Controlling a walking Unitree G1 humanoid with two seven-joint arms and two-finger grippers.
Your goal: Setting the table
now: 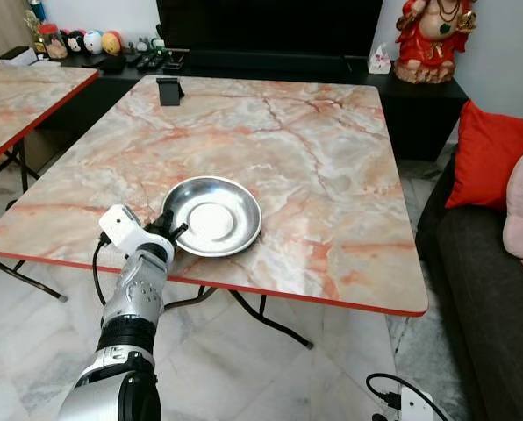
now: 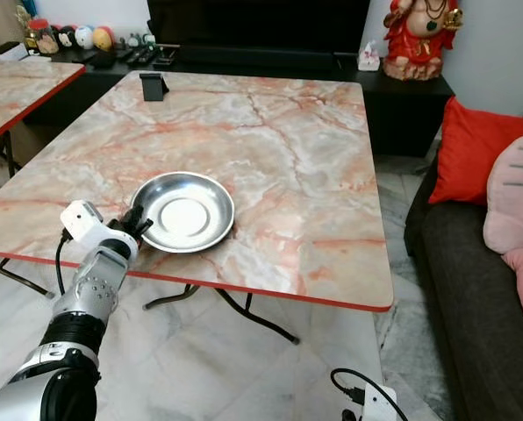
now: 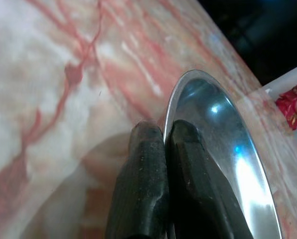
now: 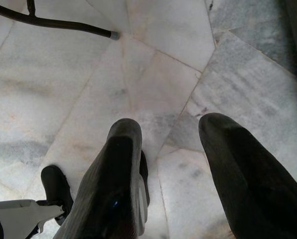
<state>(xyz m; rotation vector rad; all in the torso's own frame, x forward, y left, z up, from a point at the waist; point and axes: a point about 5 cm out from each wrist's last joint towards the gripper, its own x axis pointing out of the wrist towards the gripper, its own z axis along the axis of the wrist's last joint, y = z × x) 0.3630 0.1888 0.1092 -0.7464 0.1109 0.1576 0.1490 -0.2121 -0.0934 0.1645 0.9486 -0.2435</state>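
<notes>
Pinching the near-left rim of the steel plate (image 1: 211, 216), the left tool (image 1: 172, 230) is seen with its two fingers (image 3: 138, 184) pressed together, one inside the rim and one outside. The plate is held tilted over the marble worktop (image 1: 332, 167), close to its near red edge. The right tool (image 4: 173, 174) is held spread apart over the tiled floor (image 4: 88, 74), nothing gripped.
</notes>
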